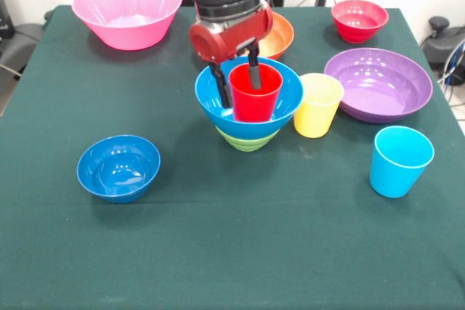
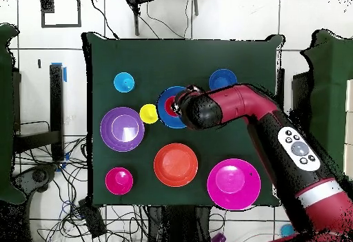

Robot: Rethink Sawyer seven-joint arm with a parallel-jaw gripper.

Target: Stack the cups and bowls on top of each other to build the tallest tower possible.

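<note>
currently your gripper [image 1: 237, 81] has one finger inside and one outside the rim of the red cup [image 1: 256, 96], fully open around that wall; they do not grip it. that cup stands upright in the large blue bowl [image 1: 280, 99], which sits on the green bowl [image 1: 247, 140] mid-table. the yellow cup [image 1: 317, 105] stands just beside this stack, the sky-blue cup [image 1: 399, 160] and small blue bowl [image 1: 118, 168] well apart.

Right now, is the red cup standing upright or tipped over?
Upright. The red cup stands mouth-up inside the large blue bowl, which sits on the green bowl. The gripper straddles its rim.
</note>
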